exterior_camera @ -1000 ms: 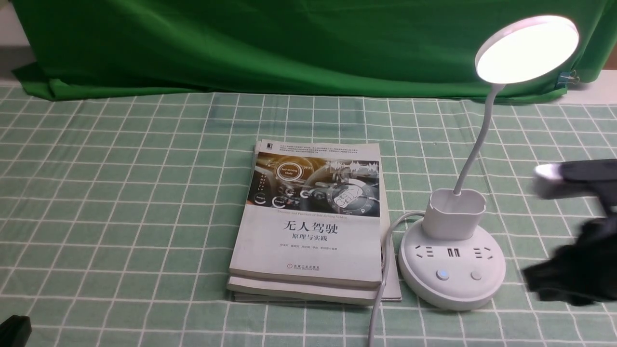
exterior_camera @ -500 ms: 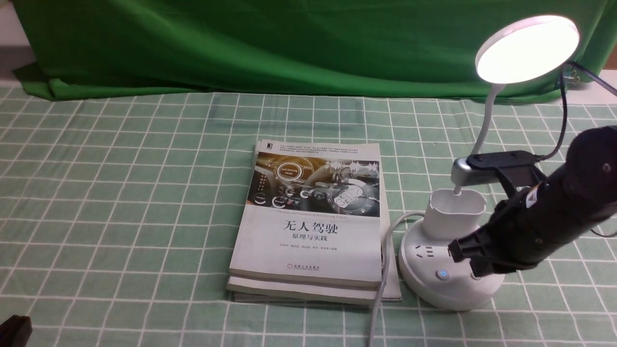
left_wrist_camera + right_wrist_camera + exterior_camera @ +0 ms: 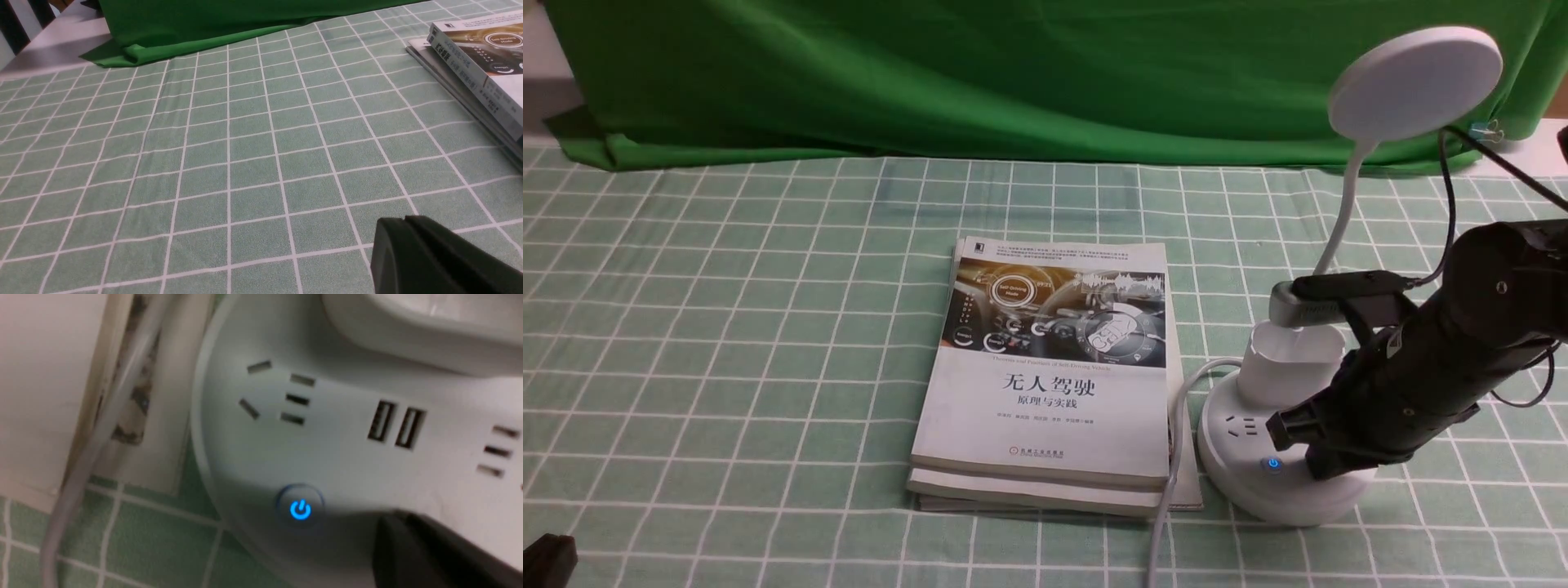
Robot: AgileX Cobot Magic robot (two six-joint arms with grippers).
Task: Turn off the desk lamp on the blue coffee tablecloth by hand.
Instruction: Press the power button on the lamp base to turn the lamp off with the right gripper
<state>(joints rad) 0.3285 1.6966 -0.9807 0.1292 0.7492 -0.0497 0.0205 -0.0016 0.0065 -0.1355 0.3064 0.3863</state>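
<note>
- Since half a second ago, we note that the lamp [image 3: 1290,363] head [image 3: 1414,84] has gone dark and the right claw [image 3: 1311,453] has settled lower onto the base [image 3: 1241,486].
- The lamp stands on the tablecloth [image 3: 768,327], at the right, just beside the books [image 3: 1054,367].
- Its long axis is upright: the neck [image 3: 1339,220] rises from the cup and curves rightward, and the disc tilts to face the camera.
- The right claw's tip covers the base's right side, near the blue-lit power button [image 3: 300,509]. It is nearly shut.
- The left claw [image 3: 406,228] is held well above bare cloth, its fingers pressed together.
</note>
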